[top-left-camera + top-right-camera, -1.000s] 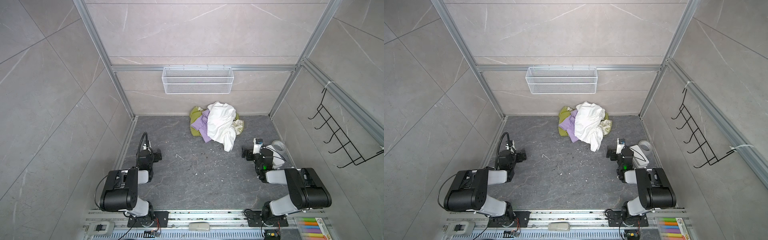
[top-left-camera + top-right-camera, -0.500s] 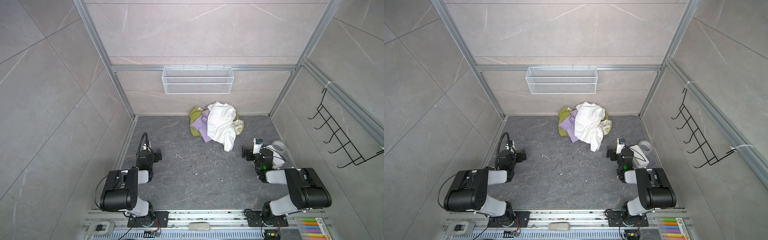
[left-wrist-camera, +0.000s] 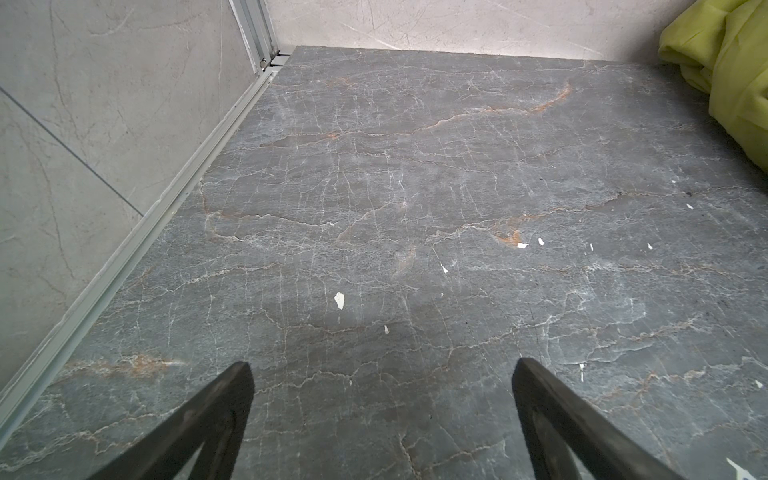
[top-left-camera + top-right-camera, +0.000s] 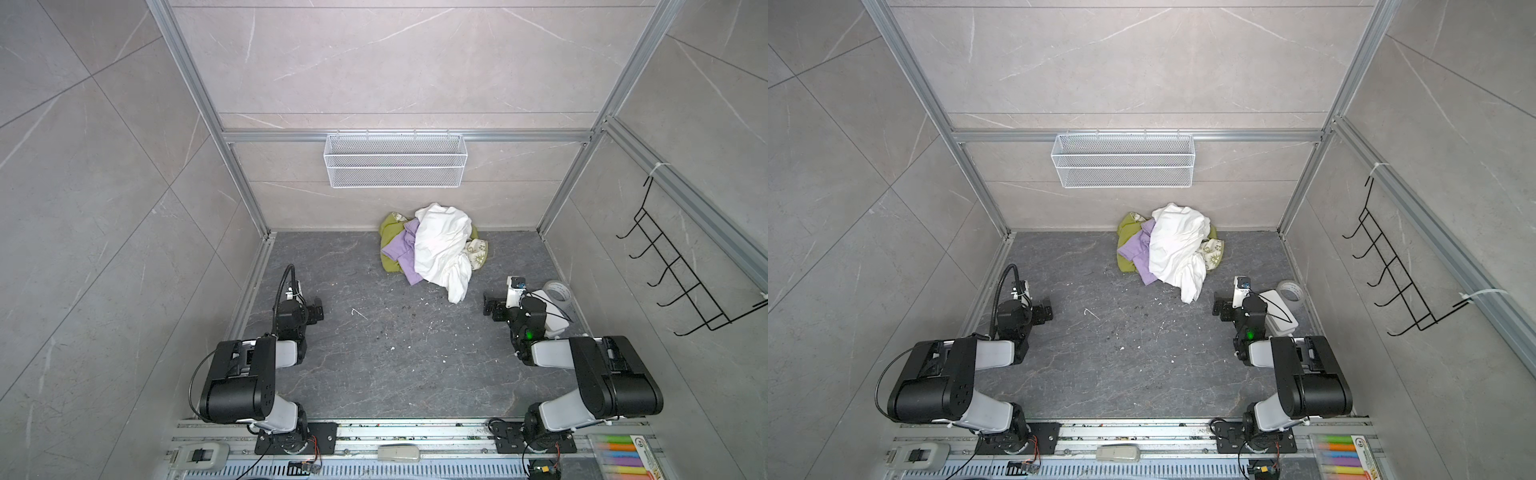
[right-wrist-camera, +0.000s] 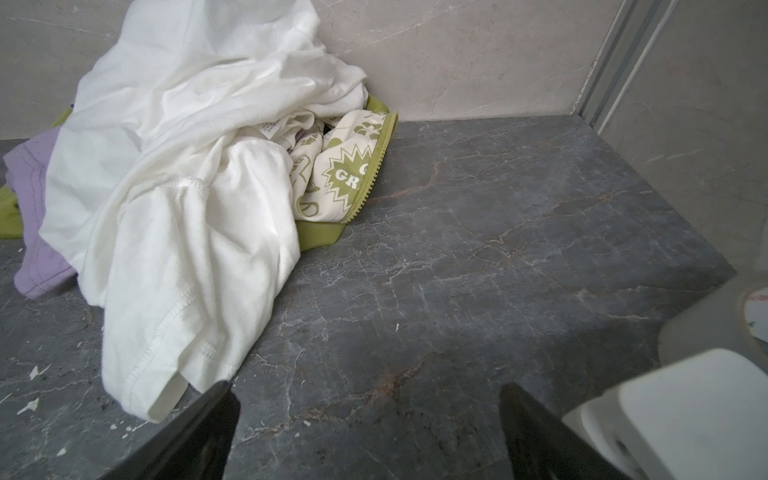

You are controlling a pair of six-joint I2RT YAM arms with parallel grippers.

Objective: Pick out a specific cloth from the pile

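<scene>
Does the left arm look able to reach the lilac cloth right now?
Probably yes. The lilac cloth lies exposed toward that arm, only partly under the white cloth, with only floor between it and the open left claw. Full reach unproven.

The left arm is folded at its base, upper link leaning back and forearm reaching forward low. The left gripper points inward, its jaws spread wide and holding nothing. The right arm mirrors this pose. The right gripper also points inward, jaws wide apart and empty.
</scene>
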